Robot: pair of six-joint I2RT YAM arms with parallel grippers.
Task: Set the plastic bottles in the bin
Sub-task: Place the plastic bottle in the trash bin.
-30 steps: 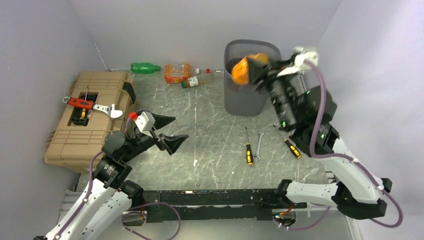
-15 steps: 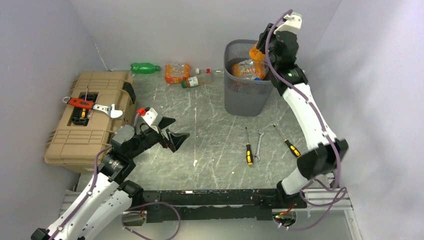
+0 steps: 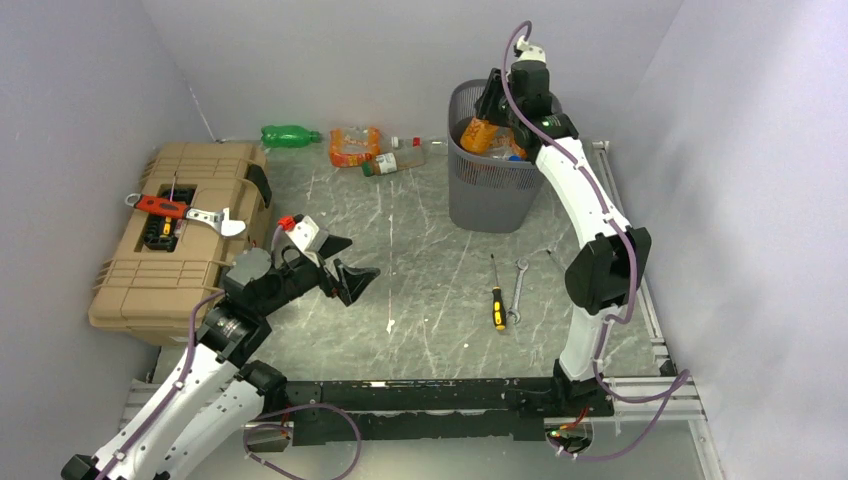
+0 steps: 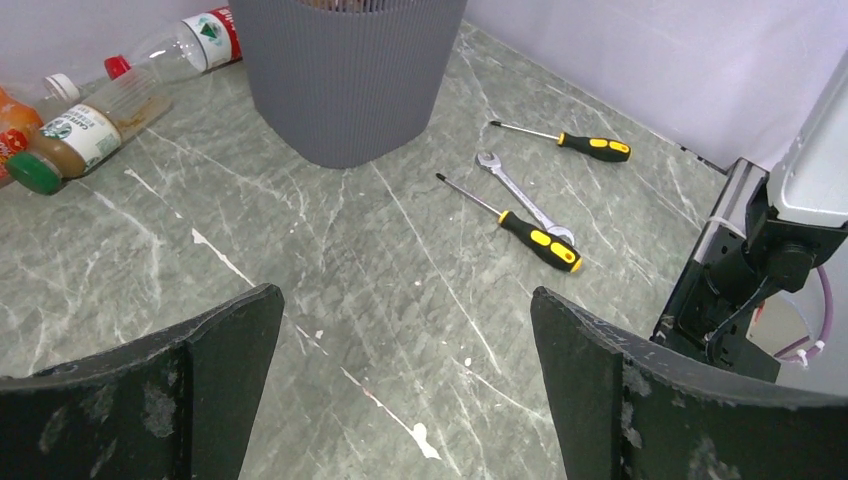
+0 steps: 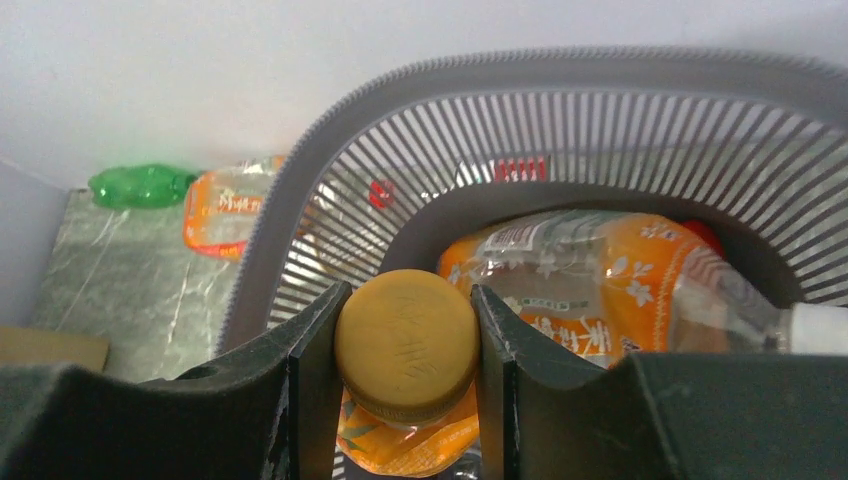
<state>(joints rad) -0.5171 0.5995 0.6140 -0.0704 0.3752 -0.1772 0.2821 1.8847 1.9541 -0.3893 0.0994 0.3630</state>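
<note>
Right gripper (image 3: 492, 118) swung over bin (image 3: 490, 195) since second ago; jaws clamp orange bottle (image 5: 407, 345) by cap. We judge: drop step, release next. Left gripper (image 4: 405, 370) wide open, empty.

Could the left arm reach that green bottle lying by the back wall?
Probably yes. The left claw hangs open and empty, with only bare table between it and the green bottle. The tan toolbox sits to the side, its far corner close to the bottle.

Orange-tinted bottle (image 5: 405, 345) at mouth of grey mesh bin (image 3: 495, 200), second orange bottle (image 5: 600, 280) inside, green bottle (image 3: 290, 135) by far wall (image 3: 400, 60)
</note>
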